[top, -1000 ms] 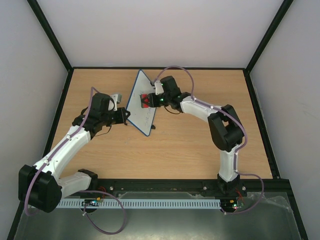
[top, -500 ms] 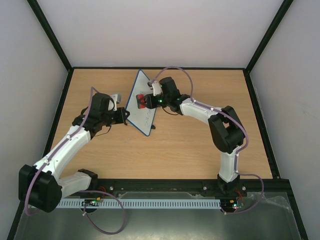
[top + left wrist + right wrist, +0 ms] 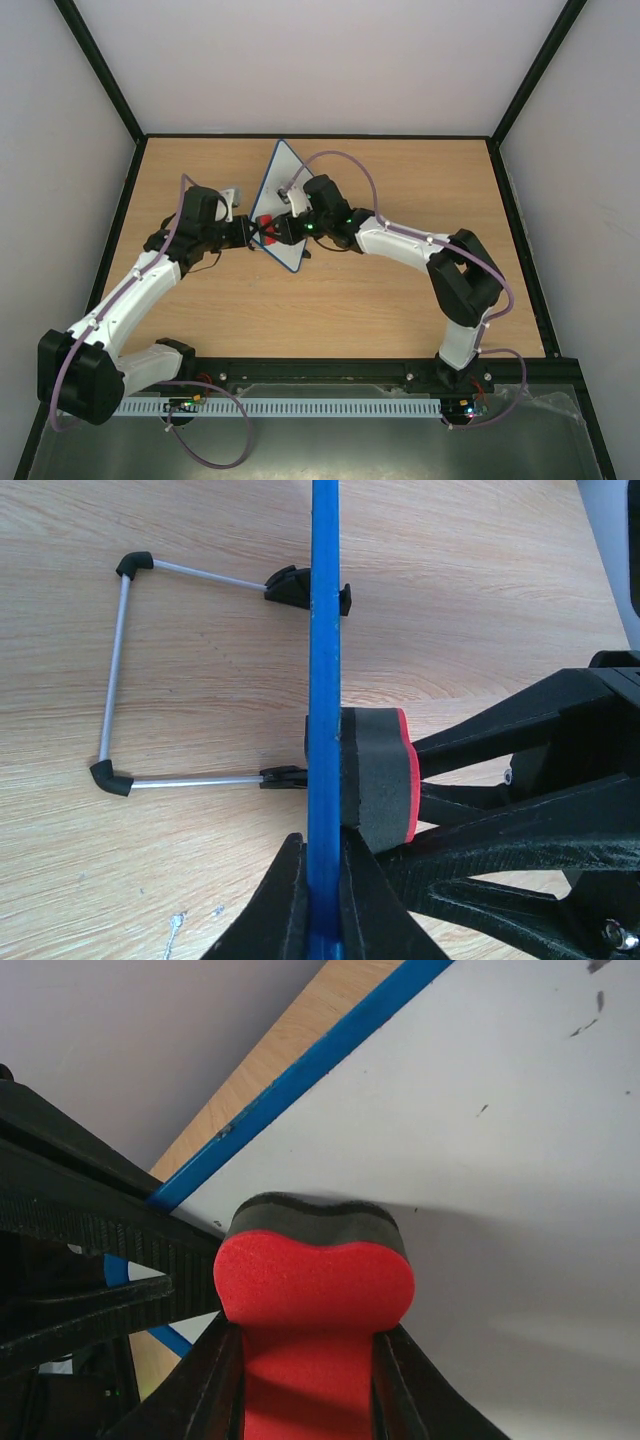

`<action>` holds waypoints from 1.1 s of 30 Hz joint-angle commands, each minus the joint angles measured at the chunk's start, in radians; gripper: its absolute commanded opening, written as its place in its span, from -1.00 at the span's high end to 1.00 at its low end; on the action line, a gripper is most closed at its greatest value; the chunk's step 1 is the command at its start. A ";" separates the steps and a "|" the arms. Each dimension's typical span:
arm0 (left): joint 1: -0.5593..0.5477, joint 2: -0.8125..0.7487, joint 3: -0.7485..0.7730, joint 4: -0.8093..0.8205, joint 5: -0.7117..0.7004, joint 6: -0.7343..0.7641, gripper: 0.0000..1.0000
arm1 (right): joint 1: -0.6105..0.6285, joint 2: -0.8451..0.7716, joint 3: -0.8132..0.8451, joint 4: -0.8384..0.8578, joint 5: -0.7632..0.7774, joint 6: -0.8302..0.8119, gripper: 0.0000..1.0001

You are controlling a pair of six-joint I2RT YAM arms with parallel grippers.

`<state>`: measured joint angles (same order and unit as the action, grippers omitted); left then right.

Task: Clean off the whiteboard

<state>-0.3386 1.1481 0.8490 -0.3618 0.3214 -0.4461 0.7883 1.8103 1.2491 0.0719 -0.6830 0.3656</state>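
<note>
One eraser [image 3: 315,1280] meets the whiteboard [image 3: 500,1210], specks [image 3: 599,1000] above, perhaps ink.

blue-rimmed white whiteboard [image 3: 520,1180], red-and-black eraser [image 3: 315,1280], wood-grain table [image 3: 450,580]

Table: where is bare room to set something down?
Bare table lies between the whiteboard and the near edge, and in the far right corner. Crowded: around the whiteboard, where the left gripper clamps its rim and the right gripper holds the eraser against it.
</note>
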 commanded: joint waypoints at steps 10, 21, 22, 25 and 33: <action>-0.031 0.052 -0.027 -0.037 0.113 0.035 0.95 | -0.086 0.232 0.129 -0.086 0.078 0.046 0.97; -0.031 0.057 -0.017 -0.052 0.134 0.046 0.95 | -0.085 0.221 0.278 -0.145 -0.053 0.019 0.97; -0.031 0.057 -0.018 -0.053 0.135 0.047 0.95 | -0.075 0.215 0.294 -0.152 -0.055 0.014 0.97; -0.031 0.055 -0.018 -0.056 0.139 0.049 0.95 | -0.065 0.218 0.328 -0.146 -0.053 0.037 0.97; -0.031 0.043 -0.009 -0.083 0.146 0.060 0.95 | -0.112 0.357 0.481 -0.205 -0.002 0.079 0.97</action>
<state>-0.3222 1.1595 0.8520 -0.3458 0.3252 -0.4622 0.6628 2.0495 1.6871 -0.1318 -0.7071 0.4129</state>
